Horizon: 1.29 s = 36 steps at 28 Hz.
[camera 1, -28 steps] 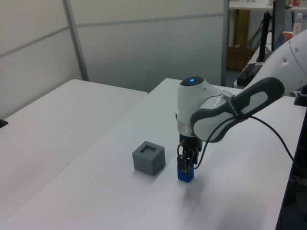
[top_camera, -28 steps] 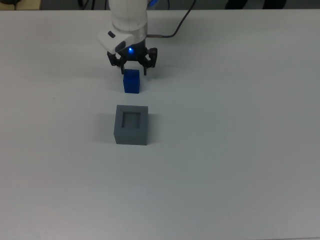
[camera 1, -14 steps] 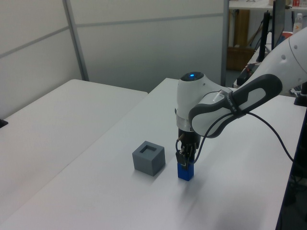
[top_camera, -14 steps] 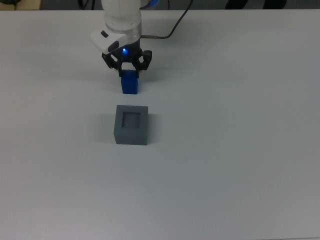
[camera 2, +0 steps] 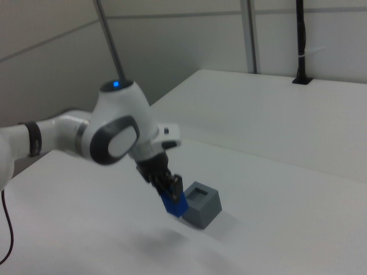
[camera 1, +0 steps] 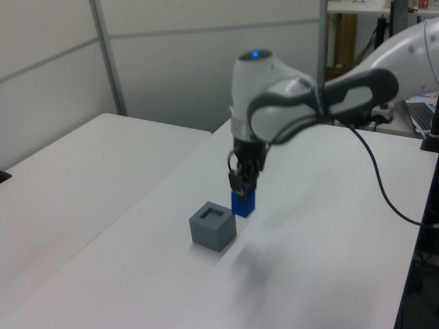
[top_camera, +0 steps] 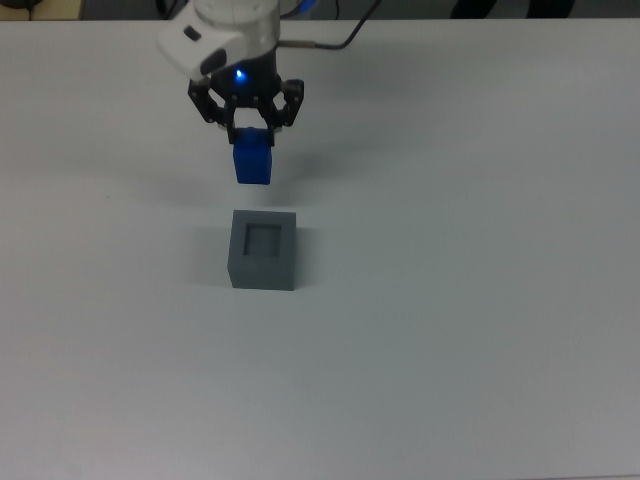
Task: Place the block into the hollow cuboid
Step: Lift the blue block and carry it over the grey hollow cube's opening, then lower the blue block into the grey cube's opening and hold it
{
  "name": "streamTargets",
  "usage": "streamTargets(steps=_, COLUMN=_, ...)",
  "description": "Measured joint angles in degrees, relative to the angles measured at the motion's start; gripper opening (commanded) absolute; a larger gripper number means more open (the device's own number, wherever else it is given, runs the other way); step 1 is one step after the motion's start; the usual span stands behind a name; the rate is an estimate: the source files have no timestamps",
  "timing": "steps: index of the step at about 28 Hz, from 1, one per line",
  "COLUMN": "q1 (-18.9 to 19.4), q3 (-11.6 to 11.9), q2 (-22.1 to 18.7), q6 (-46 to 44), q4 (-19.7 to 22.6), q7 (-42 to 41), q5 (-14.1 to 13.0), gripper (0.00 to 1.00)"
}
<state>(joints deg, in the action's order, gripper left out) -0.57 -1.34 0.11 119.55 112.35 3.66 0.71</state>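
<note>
The bright blue block (top_camera: pixel 252 163) hangs in the air, with my gripper (top_camera: pixel 250 128) shut on its top. In the left view the block (camera 1: pixel 243 203) floats above the white table, just right of the grey hollow cuboid (camera 1: pixel 212 225), held by the gripper (camera 1: pixel 240 185). The hollow cuboid (top_camera: pixel 264 248) rests on the table with its square recess facing up, a short way nearer the top view's bottom than the block. The right view has the block (camera 2: pixel 174 203) off the surface beside the cuboid (camera 2: pixel 202 204), under the gripper (camera 2: pixel 170 186).
A black cable (camera 1: pixel 384 199) trails from the arm over the white table (top_camera: pixel 450 300). A second white table (camera 1: pixel 68 171) stands at the left view's left. A dark post (camera 2: pixel 300 40) rises at the back in the right view.
The gripper closed on the block and lifted it off the table. It has also drifted slightly toward the top view's left.
</note>
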Motion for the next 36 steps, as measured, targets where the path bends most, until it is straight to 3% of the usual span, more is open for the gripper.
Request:
streamTargets(steps=3, q1=-0.01, q3=0.00, q2=1.77, q6=-1.55, q4=-5.01, q7=0.00, q5=0.00, gripper=0.01)
streamTargets(steps=10, q1=-0.05, q3=0.02, q2=11.58, q6=-1.83, q4=-16.33, q7=0.01, q5=0.00, gripper=0.01)
streamTargets(steps=13, q1=-0.05, q3=0.03, q2=14.95, q6=-1.83, q4=-18.91, q7=0.16, q5=0.00, gripper=0.01)
streamTargets(steps=19, q1=-0.03, q3=0.02, q2=17.70, q6=-1.89, q4=-19.88, q7=1.26, q5=0.00, gripper=0.01)
streamTargets(steps=36, q1=0.03, q3=0.02, q2=17.83, q6=-4.02, q4=-18.65, q7=1.42, q5=0.00, gripper=0.01)
